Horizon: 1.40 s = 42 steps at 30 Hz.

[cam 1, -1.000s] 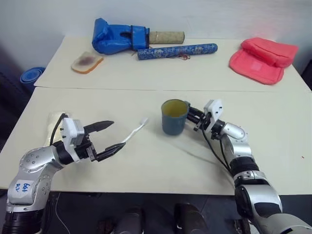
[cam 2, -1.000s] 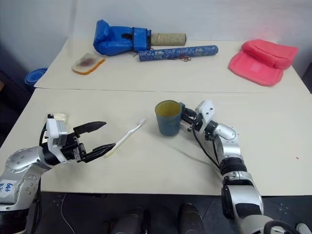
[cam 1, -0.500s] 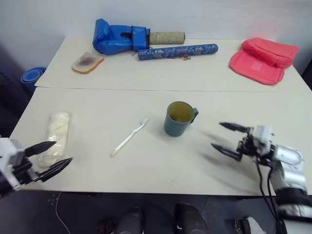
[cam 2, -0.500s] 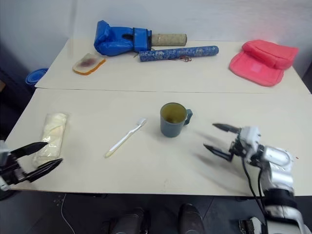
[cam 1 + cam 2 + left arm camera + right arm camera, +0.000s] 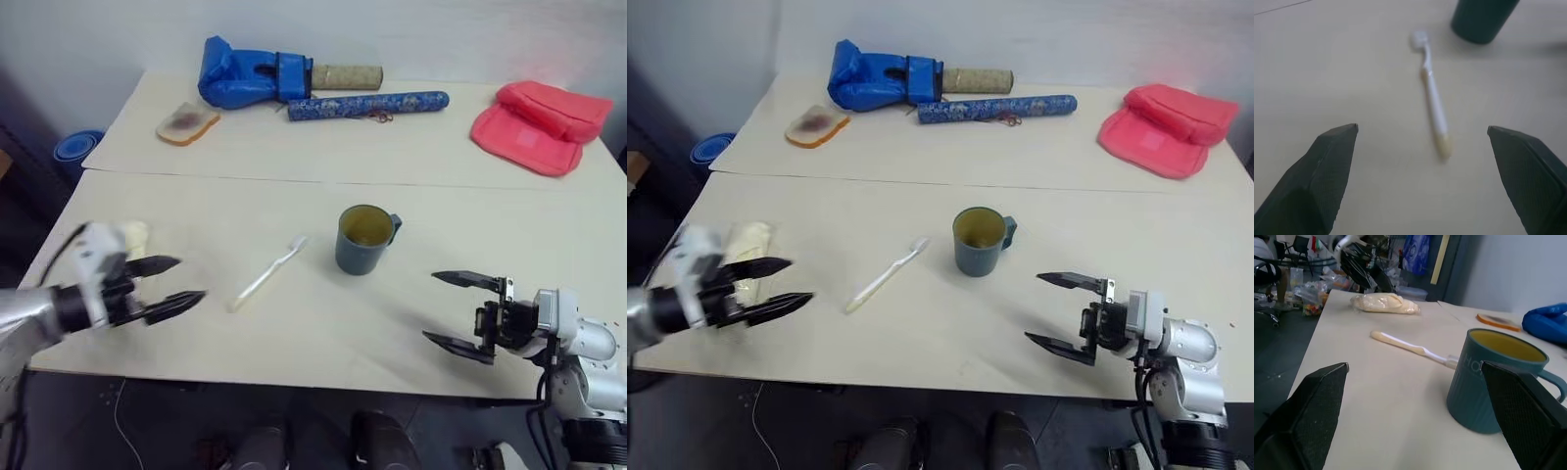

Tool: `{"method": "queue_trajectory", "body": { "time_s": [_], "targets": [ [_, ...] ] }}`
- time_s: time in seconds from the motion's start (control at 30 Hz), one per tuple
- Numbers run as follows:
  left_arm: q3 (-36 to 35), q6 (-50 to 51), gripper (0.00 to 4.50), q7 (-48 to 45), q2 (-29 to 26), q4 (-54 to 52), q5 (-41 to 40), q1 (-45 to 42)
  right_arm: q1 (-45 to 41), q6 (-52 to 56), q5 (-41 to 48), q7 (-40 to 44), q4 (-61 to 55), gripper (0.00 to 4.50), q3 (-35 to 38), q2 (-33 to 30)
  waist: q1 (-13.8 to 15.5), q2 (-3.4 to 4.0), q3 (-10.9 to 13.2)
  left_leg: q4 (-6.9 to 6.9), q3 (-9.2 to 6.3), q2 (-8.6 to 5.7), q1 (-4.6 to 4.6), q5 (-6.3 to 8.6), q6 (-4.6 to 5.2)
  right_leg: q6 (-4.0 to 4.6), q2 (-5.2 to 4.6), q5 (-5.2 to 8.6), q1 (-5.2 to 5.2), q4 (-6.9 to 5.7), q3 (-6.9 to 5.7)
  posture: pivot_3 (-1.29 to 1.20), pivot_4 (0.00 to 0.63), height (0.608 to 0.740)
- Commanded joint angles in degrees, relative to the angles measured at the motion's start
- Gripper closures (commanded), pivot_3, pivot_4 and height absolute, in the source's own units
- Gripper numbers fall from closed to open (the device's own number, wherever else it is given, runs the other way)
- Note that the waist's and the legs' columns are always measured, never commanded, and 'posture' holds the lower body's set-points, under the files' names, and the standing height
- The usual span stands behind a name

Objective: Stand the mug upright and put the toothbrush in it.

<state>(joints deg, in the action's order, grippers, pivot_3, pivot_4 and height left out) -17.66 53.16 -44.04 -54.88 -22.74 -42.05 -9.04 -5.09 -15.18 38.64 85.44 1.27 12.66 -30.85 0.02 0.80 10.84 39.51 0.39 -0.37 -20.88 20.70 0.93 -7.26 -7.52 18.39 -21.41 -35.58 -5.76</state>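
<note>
The mug [image 5: 365, 239] stands upright near the middle of the pale worktop [image 5: 294, 343]. Its open mouth faces up, and the inside is yellow. Its handle sticks out on the robot's right side. Nothing is inside it.

The toothbrush [image 5: 266, 274] lies flat on the worktop, just to the left of the mug but not touching it. It lies at a slant. Its bristle end points toward the mug, and its other end points toward the near left edge of the worktop.

The left end effector [image 5: 167, 284] is near the left edge of the worktop, a little way from the toothbrush. Its two black fingers are spread wide apart and hold nothing. In the left wrist view the toothbrush lies on the worktop between and beyond the two fingers.

The right end effector [image 5: 462, 313] is near the front edge, to the right of the mug and apart from it. Its fingers are also spread wide and hold nothing. They point toward the left.

A cream wrapped bundle [image 5: 748, 245] lies by the left end effector. At the far side of the worktop lie a blue boxing glove, a long blue patterned tube [image 5: 367, 104], and a red cloth [image 5: 541, 123].
</note>
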Motion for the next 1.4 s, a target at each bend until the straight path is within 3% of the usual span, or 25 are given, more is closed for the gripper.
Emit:
{"method": "queue_trajectory", "body": {
  "time_s": [0.03, 0.17, 0.33, 0.47, 0.63, 0.83, 0.87, 0.93, 1.1, 1.2, 1.4],
  "targets": [
    [9.24, 10.99, 0.00, 6.02, 2.34, -1.22, -1.14, -9.04, 0.36, -0.72, 2.50, 1.84, -1.33, 0.02, -0.05, 1.27, -0.16, 0.01, 0.00, 0.00, 0.05, -0.01, -0.02, 0.00, 0.01, 0.00, 0.02, 0.00, -0.05, -0.03, -0.07, 0.00, 0.150, 0.740],
    [18.78, 15.08, 0.00, 13.04, 6.89, 2.95, 5.82, -18.56, 1.71, -3.47, 1.70, 4.21, 0.15, 0.02, -0.70, 1.94, -0.17, -0.02, 0.01, 0.02, 0.21, -0.02, 0.02, -0.01, 0.02, 0.00, 0.13, 0.00, -0.10, -0.07, -0.19, 0.00, 0.150, 0.740],
    [27.39, 16.49, 0.00, 15.68, 9.66, 6.29, 11.89, -23.24, 3.16, -5.61, 1.57, 4.26, 0.88, 0.02, -0.41, 2.29, -0.02, -0.02, 0.02, 0.05, 0.25, 0.00, 0.01, -0.02, 0.01, -0.01, 0.15, 0.00, -0.10, -0.05, -0.15, 0.00, 0.150, 0.740],
    [33.11, 16.92, 0.90, 16.06, 15.03, 9.60, 14.47, -25.15, 4.84, -7.07, 1.45, 3.58, 0.98, 0.00, -0.06, 2.70, 0.94, 0.01, -0.02, 0.14, 0.21, -0.04, 0.03, -0.02, 0.02, -0.01, 0.14, 0.00, -0.01, -0.05, -0.14, 0.00, 0.150, 0.740],
    [35.06, 13.31, 2.34, 15.66, 16.07, 12.42, 19.18, -24.70, 5.33, -7.64, 0.92, 1.87, -0.07, 0.00, -0.44, 2.98, 1.47, 0.05, -0.05, 0.18, 0.20, -0.08, 0.33, -0.03, 0.05, -0.02, 0.10, 0.00, 0.34, -0.01, -0.10, 0.00, 0.150, 0.740],
    [27.18, 4.88, 4.27, 13.35, 17.60, 14.24, 19.18, -22.63, 5.63, -7.51, 0.02, -0.75, -0.56, 0.00, -0.04, 2.67, 1.40, 0.07, -0.06, 0.03, 0.13, -0.05, 0.77, -0.02, 0.04, -0.02, 0.10, 0.00, 0.83, 0.20, -0.09, 0.00, 0.150, 0.740],
    [25.64, 2.92, 4.39, 11.52, 17.50, 14.25, 18.42, -22.23, 5.68, -7.34, -0.01, -1.68, -0.78, 0.00, 0.37, 2.54, 1.40, 0.07, -0.06, 0.03, 0.12, -0.05, 0.75, -0.02, 0.04, -0.02, 0.09, 0.00, 0.83, 0.19, -0.09, 0.00, 0.150, 0.740],
    [23.04, -0.30, 4.39, 9.70, 18.46, 14.55, 17.48, -21.83, 5.84, -7.01, 0.11, -3.04, -1.22, 0.00, 0.91, 2.31, 1.34, 0.06, -0.05, 0.04, 0.10, -0.05, 0.71, -0.02, 0.04, -0.02, 0.08, 0.00, 0.80, 0.20, -0.11, 0.00, 0.150, 0.740],
    [10.92, -23.46, 4.39, 6.12, 31.91, 19.64, 11.65, -25.10, 8.78, -5.93, 0.95, -11.49, -6.91, 0.00, 4.51, 2.86, 1.68, -0.05, 0.04, 0.18, -0.10, -0.09, 0.47, -0.02, 0.04, -0.02, 0.02, 0.00, 0.73, 0.26, -0.22, 0.00, 0.150, 0.740],
    [6.37, -28.79, 4.39, 1.71, 38.85, 20.58, 4.07, -28.50, 11.85, -5.67, 0.14, -16.18, -11.28, 0.00, 5.53, 3.94, 1.56, -0.09, 0.05, 0.16, -0.07, -0.07, 0.43, -0.01, 0.03, -0.03, 0.07, 0.00, 0.71, 0.30, -0.41, 0.00, 0.150, 0.740],
    [11.88, -39.97, 4.39, -5.78, 50.73, 29.67, 5.69, -34.67, 13.86, -6.37, -2.29, -21.48, -14.00, 0.00, 5.27, 4.79, 1.52, -0.11, 0.05, 0.10, 0.21, -0.06, 0.54, -0.01, 0.06, -0.09, 0.09, -0.04, 0.78, 0.38, -0.40, 0.00, 0.150, 0.740]
  ]
}}
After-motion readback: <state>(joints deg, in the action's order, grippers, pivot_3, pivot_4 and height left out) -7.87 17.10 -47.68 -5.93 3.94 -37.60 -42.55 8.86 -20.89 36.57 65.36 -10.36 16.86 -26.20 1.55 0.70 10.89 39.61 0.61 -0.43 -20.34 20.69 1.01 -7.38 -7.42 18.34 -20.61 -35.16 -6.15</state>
